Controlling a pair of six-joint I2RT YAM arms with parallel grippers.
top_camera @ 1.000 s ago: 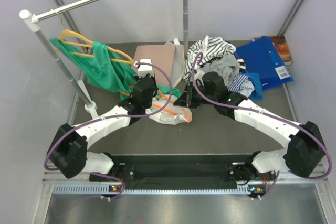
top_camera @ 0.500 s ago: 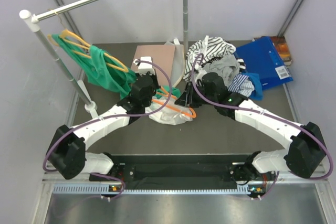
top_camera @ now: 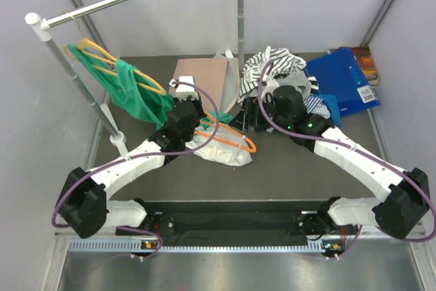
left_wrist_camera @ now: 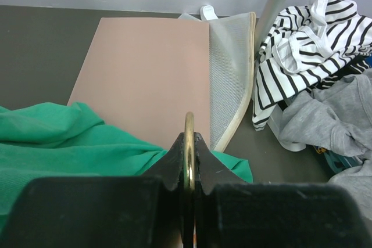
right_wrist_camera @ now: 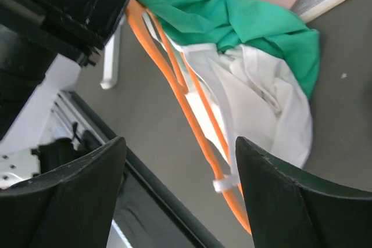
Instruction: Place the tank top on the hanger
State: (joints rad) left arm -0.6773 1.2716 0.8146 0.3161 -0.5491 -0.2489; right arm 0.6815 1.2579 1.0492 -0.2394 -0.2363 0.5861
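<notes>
The orange hanger [top_camera: 230,140] is held slanted above the dark table, with the crumpled white tank top [top_camera: 223,153] hanging from it. My left gripper [top_camera: 185,115] is shut on the hanger's hook [left_wrist_camera: 189,135], which stands edge-on between its jaws [left_wrist_camera: 189,143]. My right gripper [top_camera: 251,119] hovers just right of the hanger, open and holding nothing. In the right wrist view the hanger's arm [right_wrist_camera: 192,120] runs between the spread fingertips [right_wrist_camera: 179,143]. A thin white strap lies along that arm, and the tank top [right_wrist_camera: 264,108] bunches beside it.
A green garment [top_camera: 133,90] hangs from a yellow hanger [top_camera: 95,51] and spreads under my left gripper. Behind lie a pinkish board [left_wrist_camera: 145,68], a mesh bag [left_wrist_camera: 232,74], a striped shirt [top_camera: 272,66] with grey clothes, and a blue folder [top_camera: 344,83]. The rack's post [top_camera: 240,32] stands at centre back.
My right gripper has opened, let go of the tank top's strap and drawn back to the right. The hanger now is held up with the tank top's strap looped over its arm. My left gripper keeps its grip on the hook.
</notes>
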